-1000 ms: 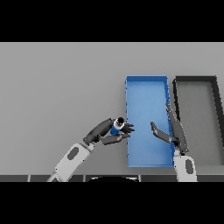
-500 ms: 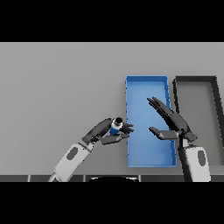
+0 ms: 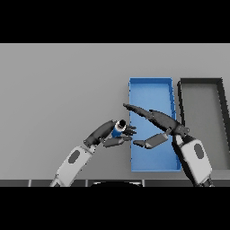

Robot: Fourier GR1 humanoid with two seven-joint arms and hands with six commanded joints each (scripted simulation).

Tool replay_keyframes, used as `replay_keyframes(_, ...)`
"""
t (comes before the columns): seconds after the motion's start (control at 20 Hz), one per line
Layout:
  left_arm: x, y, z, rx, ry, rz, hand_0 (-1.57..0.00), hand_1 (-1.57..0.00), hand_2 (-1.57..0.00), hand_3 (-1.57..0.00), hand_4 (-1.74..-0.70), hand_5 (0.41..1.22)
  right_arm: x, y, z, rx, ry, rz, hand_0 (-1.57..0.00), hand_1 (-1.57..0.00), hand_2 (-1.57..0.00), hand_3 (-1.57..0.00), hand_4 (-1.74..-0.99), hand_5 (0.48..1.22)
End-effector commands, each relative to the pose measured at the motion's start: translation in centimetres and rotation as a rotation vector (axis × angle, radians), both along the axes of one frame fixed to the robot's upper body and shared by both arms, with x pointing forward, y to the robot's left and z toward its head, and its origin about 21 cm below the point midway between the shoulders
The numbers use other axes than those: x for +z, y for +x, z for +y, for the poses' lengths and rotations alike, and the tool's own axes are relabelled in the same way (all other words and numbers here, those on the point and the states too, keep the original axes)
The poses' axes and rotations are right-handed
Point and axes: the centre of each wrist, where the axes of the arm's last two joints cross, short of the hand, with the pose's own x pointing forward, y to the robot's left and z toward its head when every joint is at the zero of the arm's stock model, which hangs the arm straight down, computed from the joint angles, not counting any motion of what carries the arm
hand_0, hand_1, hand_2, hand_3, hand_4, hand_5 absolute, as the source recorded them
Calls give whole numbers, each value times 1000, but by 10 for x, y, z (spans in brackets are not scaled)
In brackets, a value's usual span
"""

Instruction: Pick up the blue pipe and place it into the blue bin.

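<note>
Just left of centre in the lower half of the frame, the left hand [image 3: 111, 134] is curling its fingers and thumb around the blue pipe [image 3: 118, 129], holding it just outside the left wall of the blue bin [image 3: 150, 85]. The right hand [image 3: 156, 126] is reaching across the bin's interior, fingers straight and spread wide, holding nothing. A dark bin [image 3: 201, 81] is sitting beside the blue one at the right.

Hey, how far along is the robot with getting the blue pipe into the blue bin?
Done: the left robot hand has the blue pipe gripped. In hand: it holds the pipe at the blue bin's left edge, the open right robot hand over the bin. Left: move it over the bin and release.
</note>
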Motion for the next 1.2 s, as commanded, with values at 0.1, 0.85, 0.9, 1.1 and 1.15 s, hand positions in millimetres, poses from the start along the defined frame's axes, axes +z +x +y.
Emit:
replay_keyframes(0.1, 0, 3, -2, -15, -1, -11, -1571, -1571, -1571, -1571, -1464, 1221, 6, 2, 22, 83, -9, -10, 1, 0, -46, 1, -1268, 555)
replay_keyframes(0.85, -5, 1, 2, 9, 85, 57, -1571, -1571, -1571, -1571, -1622, 1221, 23, 30, 87, 231, -124, -45, -876, -877, -910, -762, -1467, 518)
replay_keyframes(0.9, -1, 3, 0, 17, 86, 58, -1571, -1571, -1571, -1571, -1645, 1221, 23, 30, 88, 233, -112, -41, -1015, -1015, -1042, -872, -1514, 550)
replay_keyframes(1.1, -3, 6, 3, -18, -24, 55, -1571, -1571, -1571, -1502, -1699, 1221, 16, 27, 94, 264, -63, -1, -1343, -1343, -1354, -1186, -1628, 856)
replay_keyframes(1.15, -4, 3, 1, -31, -27, 59, -1571, -1571, -1571, -1490, -1707, 1221, 16, 25, 93, 269, -69, -9, -1389, -1389, -1398, -1250, -1648, 929)
